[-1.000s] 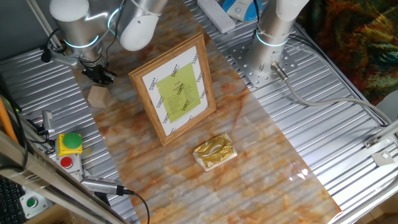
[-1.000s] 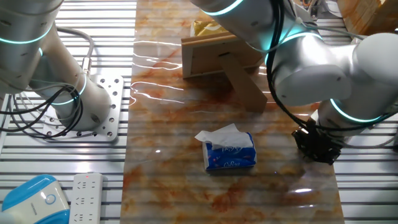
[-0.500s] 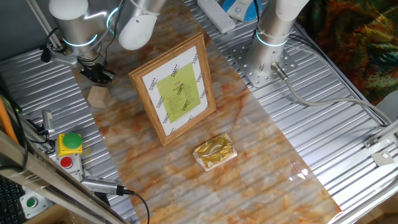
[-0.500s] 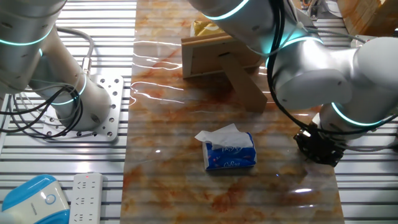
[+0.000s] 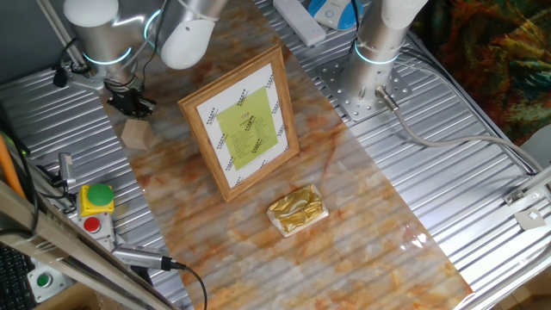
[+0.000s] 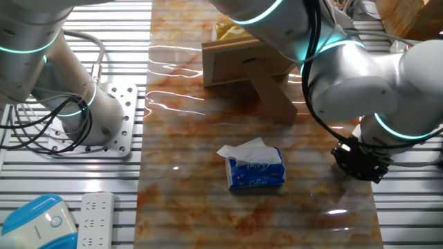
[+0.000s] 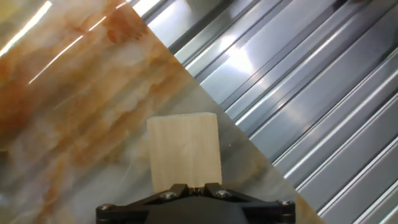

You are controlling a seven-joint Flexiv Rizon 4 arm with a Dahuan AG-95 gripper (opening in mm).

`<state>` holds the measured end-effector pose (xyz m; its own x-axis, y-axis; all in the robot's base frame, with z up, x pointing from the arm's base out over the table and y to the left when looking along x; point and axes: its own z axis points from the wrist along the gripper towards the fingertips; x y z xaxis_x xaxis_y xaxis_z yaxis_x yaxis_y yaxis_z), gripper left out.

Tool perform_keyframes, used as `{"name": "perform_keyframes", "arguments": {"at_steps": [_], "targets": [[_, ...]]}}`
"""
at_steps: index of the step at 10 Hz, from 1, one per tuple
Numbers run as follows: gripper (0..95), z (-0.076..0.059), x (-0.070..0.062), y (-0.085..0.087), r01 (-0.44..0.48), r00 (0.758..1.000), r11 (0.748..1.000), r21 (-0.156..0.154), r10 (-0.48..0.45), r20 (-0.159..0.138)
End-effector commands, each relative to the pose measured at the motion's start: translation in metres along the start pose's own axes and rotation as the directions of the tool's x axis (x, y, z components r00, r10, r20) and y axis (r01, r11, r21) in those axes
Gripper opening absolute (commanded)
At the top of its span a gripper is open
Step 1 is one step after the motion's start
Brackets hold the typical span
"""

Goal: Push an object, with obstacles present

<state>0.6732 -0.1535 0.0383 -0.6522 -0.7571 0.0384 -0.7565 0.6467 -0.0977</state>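
The small light-tan wooden block (image 5: 135,133) sits at the marble strip's edge beside the ribbed metal. In the hand view the block (image 7: 185,155) lies just ahead of my fingertips. My gripper (image 5: 130,104) is shut and empty, right behind the block; it also shows in the other fixed view (image 6: 358,163), where the block is hidden. In the hand view the gripper (image 7: 196,186) has its jaws together. The picture frame (image 5: 243,120) stands propped to the block's right, and its back shows in the other fixed view (image 6: 239,59). The gold foil packet (image 5: 297,209) lies beyond the frame.
A blue tissue pack (image 6: 256,169) lies on the marble mid-strip. A second arm's base (image 5: 377,52) stands on ribbed metal at the far side. A yellow box with a green button (image 5: 96,200) and cables sit near the block's side. A power strip (image 6: 97,218) lies by the edge.
My gripper has drifted slightly sideways behind the block towards the table's edge. The block, frame and packet have not moved.
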Motion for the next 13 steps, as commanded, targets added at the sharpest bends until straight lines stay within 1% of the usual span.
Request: {"name": "perform_keyframes", "arguments": {"at_steps": [1,7,9,11,13], "targets": [[0.0,0.001,-0.005,0.003,-0.011,1.0,1.0,0.004,0.011,0.005],[0.0,0.0,-0.028,0.005,-0.027,1.0,1.0,0.007,0.027,0.016],[0.0,0.0,-0.038,0.008,-0.037,0.999,0.999,0.004,0.037,0.023],[0.0,-0.002,-0.048,0.01,-0.044,0.999,0.999,0.006,0.044,0.019],[0.0,-0.003,-0.054,0.011,-0.048,0.999,0.999,0.0,0.048,0.023]]}}
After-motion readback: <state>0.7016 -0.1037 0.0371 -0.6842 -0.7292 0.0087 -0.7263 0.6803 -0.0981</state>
